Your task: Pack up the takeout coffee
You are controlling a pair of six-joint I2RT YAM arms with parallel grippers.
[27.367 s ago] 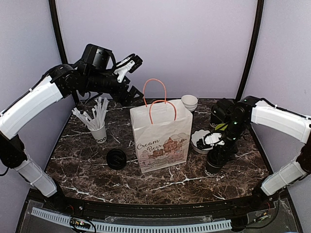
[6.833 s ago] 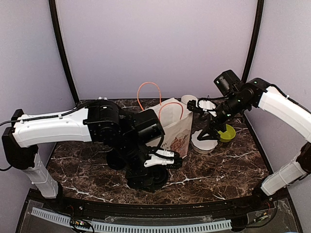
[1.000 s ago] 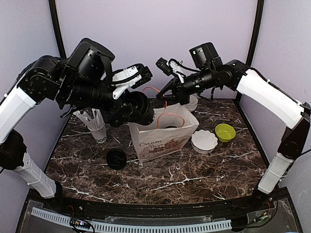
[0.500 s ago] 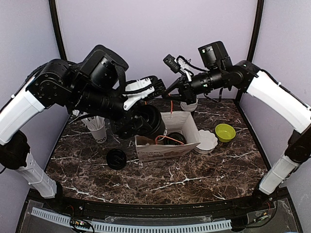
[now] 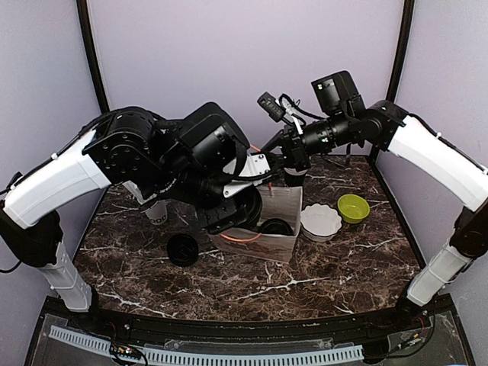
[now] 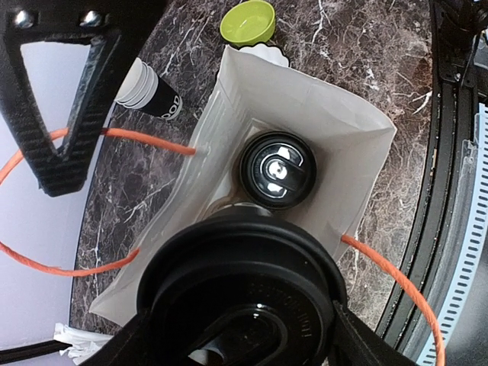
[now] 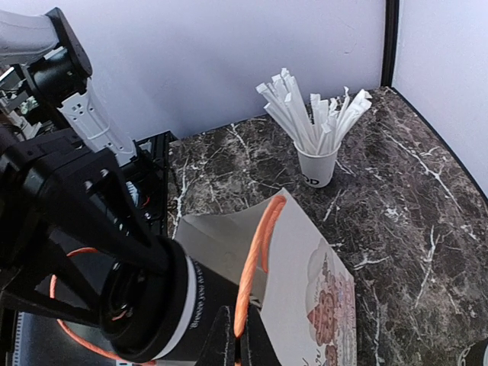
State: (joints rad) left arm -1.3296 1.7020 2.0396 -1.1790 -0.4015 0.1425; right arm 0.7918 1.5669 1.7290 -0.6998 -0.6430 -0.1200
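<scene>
Jaws of the left gripper (image 6: 238,345) are spread wide and are closed on the sides of a takeout coffee cup (image 7: 164,309), a black paper cup with a black lid. The cup is held in the air over the open mouth of the paper bag (image 6: 335,126), with its lid turned toward the wrist camera. A second lidded coffee cup (image 6: 277,169) is seen upright on the bottom of the bag. The right gripper (image 7: 235,345) is fully closed, and one orange handle (image 7: 255,252) of the bag is pinched in it; the cord is drawn up from the bag's rim. The other orange handle (image 6: 396,286) is seen loose outside the opposite wall. The bag is stood on the dark marbled counter (image 5: 343,267). Beside it, on the right arm's side, a white scalloped dish (image 5: 320,221) and a green bowl (image 5: 353,207) are set. On the left arm's side, a loose black lid (image 5: 183,249) is laid on the counter, and a white cup of wrapped sticks (image 7: 316,166) is placed toward the back. A short stack of lidless cups (image 6: 145,90) is seen close beside the bag.
</scene>
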